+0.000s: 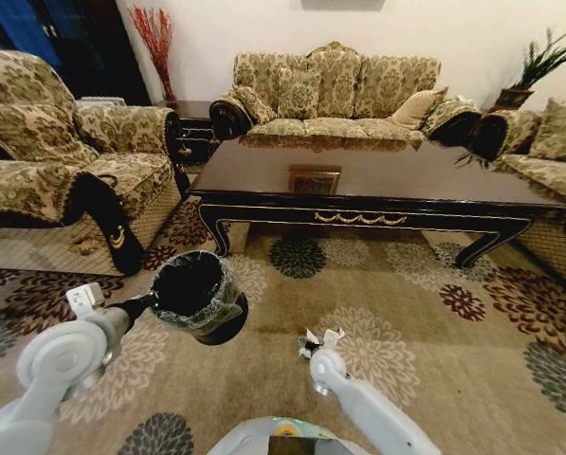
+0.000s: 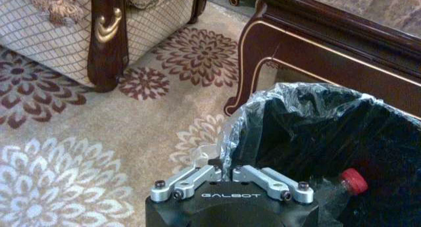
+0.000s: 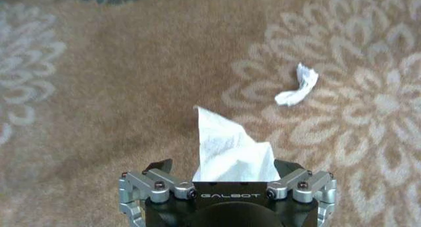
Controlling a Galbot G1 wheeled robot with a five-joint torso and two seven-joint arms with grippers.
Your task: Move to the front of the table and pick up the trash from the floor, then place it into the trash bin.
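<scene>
My left gripper [image 1: 151, 302] is shut on the rim of the trash bin [image 1: 195, 295], a small round black bin lined with a crinkled bag, held well above the floor [image 1: 425, 360]. In the left wrist view the left gripper [image 2: 227, 170] clamps the bag-covered rim of the trash bin [image 2: 329, 133]; a red-capped bottle [image 2: 352, 180] lies inside. My right gripper [image 1: 319, 343] is open over a piece of trash, a white tissue [image 3: 230, 145], in front of the table [image 1: 377, 180]. In the right wrist view the right gripper [image 3: 230, 173] hangs above the carpet, where a second crumpled white scrap [image 3: 297, 87] lies.
An armchair [image 1: 55, 180] stands to the left, a sofa [image 1: 330, 95] behind the table, and another sofa [image 1: 553, 161] on the right. The table's curved leg [image 2: 247, 74] is close behind the bin. Open carpet stretches to the right of my arms.
</scene>
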